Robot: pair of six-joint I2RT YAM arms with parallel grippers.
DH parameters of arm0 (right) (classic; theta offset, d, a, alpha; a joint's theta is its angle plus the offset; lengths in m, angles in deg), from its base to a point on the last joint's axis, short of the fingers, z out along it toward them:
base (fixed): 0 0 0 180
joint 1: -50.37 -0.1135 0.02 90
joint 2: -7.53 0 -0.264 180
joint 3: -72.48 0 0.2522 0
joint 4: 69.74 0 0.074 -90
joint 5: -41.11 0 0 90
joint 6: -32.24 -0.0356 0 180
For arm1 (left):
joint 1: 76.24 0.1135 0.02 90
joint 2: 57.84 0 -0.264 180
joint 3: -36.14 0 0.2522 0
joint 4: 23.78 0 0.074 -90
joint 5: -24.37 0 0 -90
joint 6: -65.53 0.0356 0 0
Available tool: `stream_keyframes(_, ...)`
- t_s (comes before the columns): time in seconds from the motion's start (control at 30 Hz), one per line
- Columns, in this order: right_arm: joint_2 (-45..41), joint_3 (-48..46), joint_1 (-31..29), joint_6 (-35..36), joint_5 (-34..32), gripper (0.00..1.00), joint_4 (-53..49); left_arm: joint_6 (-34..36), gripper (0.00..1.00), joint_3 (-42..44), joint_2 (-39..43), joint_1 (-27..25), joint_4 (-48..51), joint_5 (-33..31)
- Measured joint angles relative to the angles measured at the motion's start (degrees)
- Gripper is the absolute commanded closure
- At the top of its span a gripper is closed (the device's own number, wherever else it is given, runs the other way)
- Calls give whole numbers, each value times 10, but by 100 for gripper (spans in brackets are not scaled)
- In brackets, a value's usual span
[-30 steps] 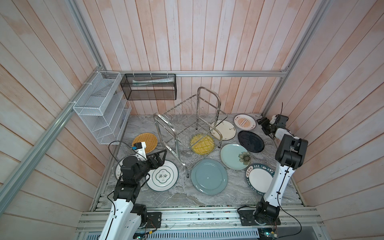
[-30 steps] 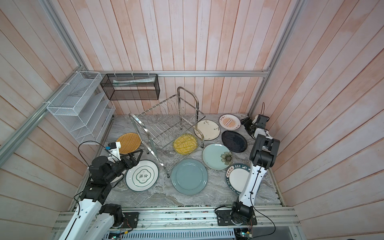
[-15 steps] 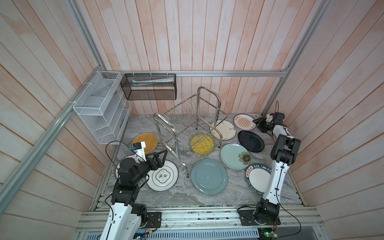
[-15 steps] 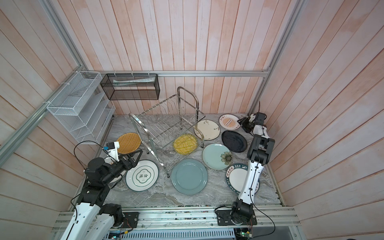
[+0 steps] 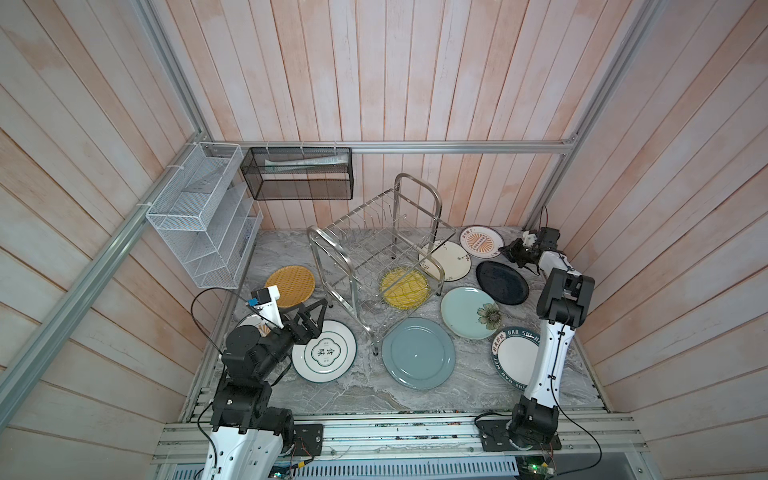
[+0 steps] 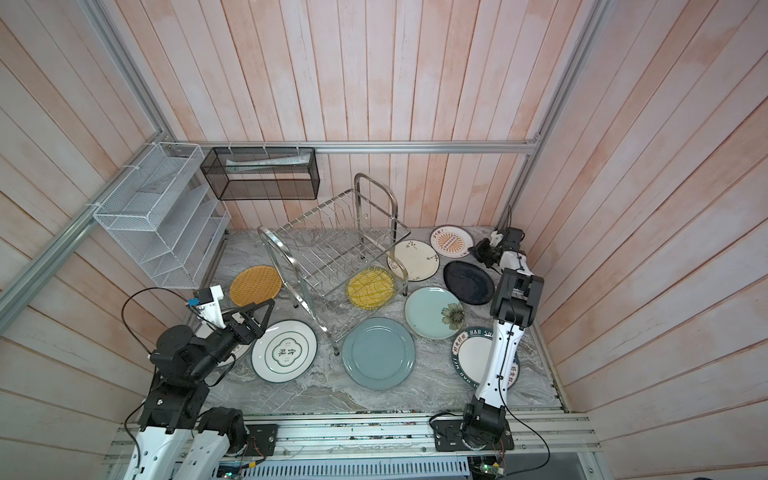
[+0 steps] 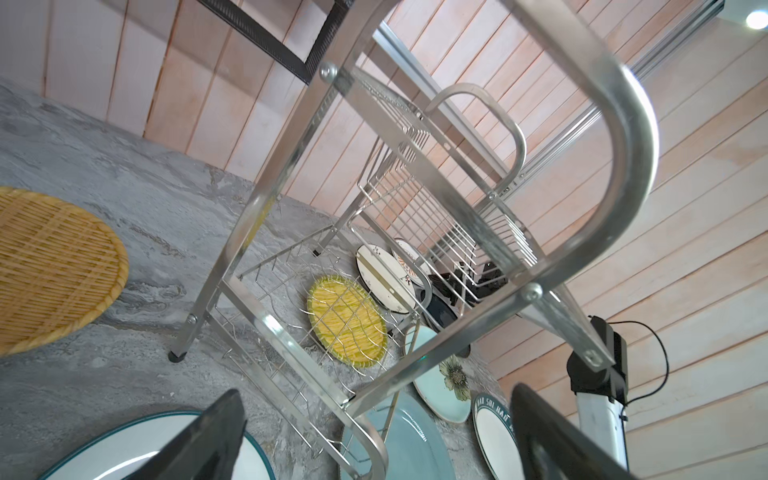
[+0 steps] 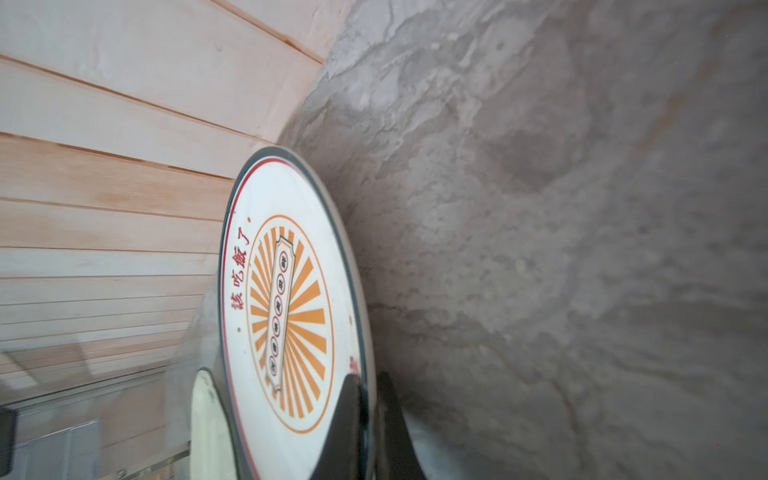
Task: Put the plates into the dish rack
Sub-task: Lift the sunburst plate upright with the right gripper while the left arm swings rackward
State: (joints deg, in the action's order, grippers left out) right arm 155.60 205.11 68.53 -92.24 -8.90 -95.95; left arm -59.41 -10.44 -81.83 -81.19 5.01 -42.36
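Your right gripper (image 5: 510, 252) is in the far right corner, pinching the right rim of the sunburst plate (image 5: 480, 240). In the right wrist view its black fingers (image 8: 347, 419) sit on either side of that edge. You cannot tell whether the plate is off the table (image 5: 345, 395).

Your left gripper (image 5: 307, 305) is near left, spread wide and holding nothing, above the far edge of the quatrefoil plate (image 5: 328, 352).

The dish rack (image 5: 374, 243) stands centre, towards the far wall. A yellow woven plate (image 5: 404, 288) shows through its lower wires.

Lying flat around the rack:
- cream plate (image 5: 451, 259)
- black plate (image 5: 502, 282)
- celadon plate (image 5: 471, 307)
- grey-blue plate (image 5: 417, 353)
- teal-rim plate (image 5: 513, 357)
- tan woven plate (image 5: 291, 286)
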Motion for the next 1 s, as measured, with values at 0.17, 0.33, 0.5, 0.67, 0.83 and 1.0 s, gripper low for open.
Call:
stream_keyframes(0.17,-29,-57,0,-22,0,100,44,0,0,-18,7,0,15,-29)
stream_keyframes(0.33,-58,-138,7,-69,3,100,122,0,0,-20,10,0,31,-50)
stream_keyframes(0.5,-110,-249,25,-126,0,100,208,-2,0,-30,10,0,39,-64)
stream_keyframes(0.67,-155,-312,47,-172,-12,100,262,-7,0,-39,9,0,41,-73)
stream_keyframes(0.83,-202,-351,57,-210,-26,100,311,-12,0,-48,5,0,42,-72)
stream_keyframes(1.0,-253,-403,58,-243,-36,100,361,-17,0,-63,-17,0,37,-55)
